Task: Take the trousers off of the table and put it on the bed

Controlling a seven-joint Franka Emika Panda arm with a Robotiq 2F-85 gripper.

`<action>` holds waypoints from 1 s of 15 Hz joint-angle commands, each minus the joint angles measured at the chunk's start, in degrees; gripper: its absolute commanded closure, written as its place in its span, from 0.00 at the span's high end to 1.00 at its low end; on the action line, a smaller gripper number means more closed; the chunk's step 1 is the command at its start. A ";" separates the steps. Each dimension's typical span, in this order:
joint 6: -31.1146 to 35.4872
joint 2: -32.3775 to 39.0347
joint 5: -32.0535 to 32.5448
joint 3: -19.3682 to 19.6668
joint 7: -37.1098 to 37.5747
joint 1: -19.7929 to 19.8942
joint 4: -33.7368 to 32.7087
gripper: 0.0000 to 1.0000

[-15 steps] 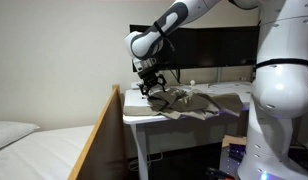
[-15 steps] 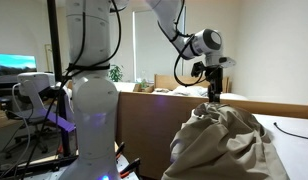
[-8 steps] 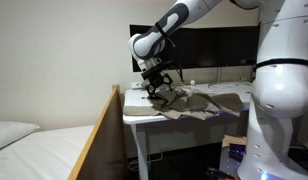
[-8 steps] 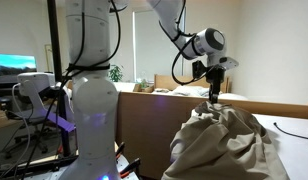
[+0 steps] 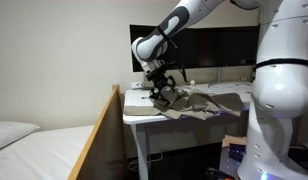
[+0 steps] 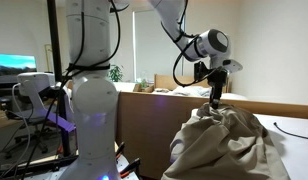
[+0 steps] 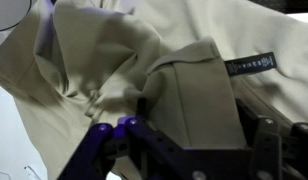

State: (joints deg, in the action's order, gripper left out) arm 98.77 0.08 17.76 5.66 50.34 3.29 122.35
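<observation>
A: Starting with an exterior view?
B: Yes. Shows the trousers (image 5: 199, 104) rumpled across the table (image 5: 134, 118), close to the bed (image 5: 39, 150), which sits low beside the table behind its wooden frame board (image 5: 102, 135).
A: And the gripper (image 5: 162, 93)?
B: Angles down at the cloth, near the table end closest to the bed. Looks spread wide, tips at the fabric.
A: Moving to an exterior view from across the table?
B: Puts the trousers (image 6: 229, 140) as a big heap in the foreground, with the gripper (image 6: 216, 98) pointing down at the heap's top. Cannot tell the finger spread from this angle.
A: Then the wrist view?
B: Fills almost wholly with khaki trousers (image 7: 114, 60), plus a dark label (image 7: 251, 65) on one fold. Shows the fingers (image 7: 102, 135) far apart along the lower edge, with folds lying between them and nothing pinched.
</observation>
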 commanded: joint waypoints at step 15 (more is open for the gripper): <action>11.86 0.43 -1.77 -2.26 -19.83 -1.00 -0.66 0.10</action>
State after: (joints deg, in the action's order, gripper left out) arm 107.29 0.53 17.38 4.40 34.34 2.72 122.20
